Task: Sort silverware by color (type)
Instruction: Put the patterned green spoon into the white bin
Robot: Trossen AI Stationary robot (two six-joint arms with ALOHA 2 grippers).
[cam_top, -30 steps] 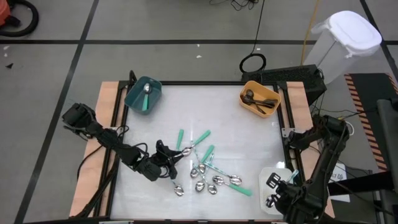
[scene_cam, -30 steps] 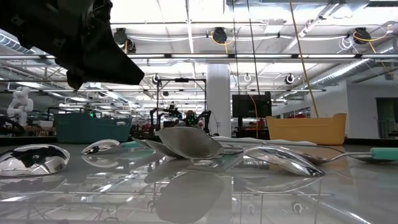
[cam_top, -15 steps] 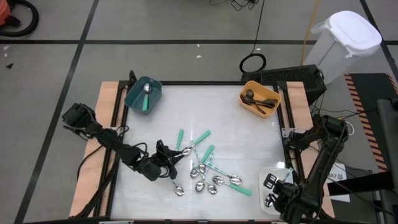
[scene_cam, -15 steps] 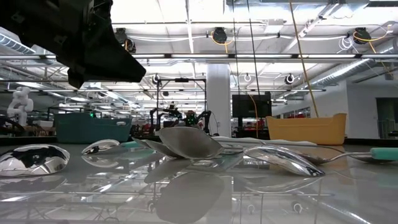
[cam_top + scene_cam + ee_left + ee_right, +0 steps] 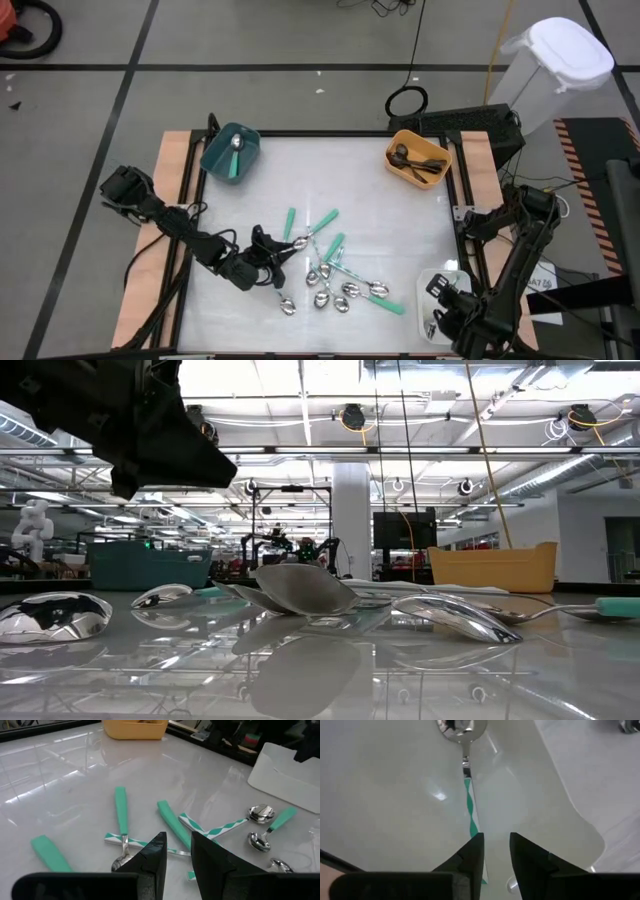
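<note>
Your right gripper (image 5: 491,851) hovers over the white bin (image 5: 395,790), fingers parted above a striped spoon (image 5: 466,770). Your left gripper (image 5: 268,252), slightly parted and empty, reaches beside the spoons (image 5: 335,280) on the white table (image 5: 400,220).

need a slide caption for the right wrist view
Right gripper above the white bin, jaws slightly apart, over a spoon with a green-and-white striped handle lying inside.
</note>
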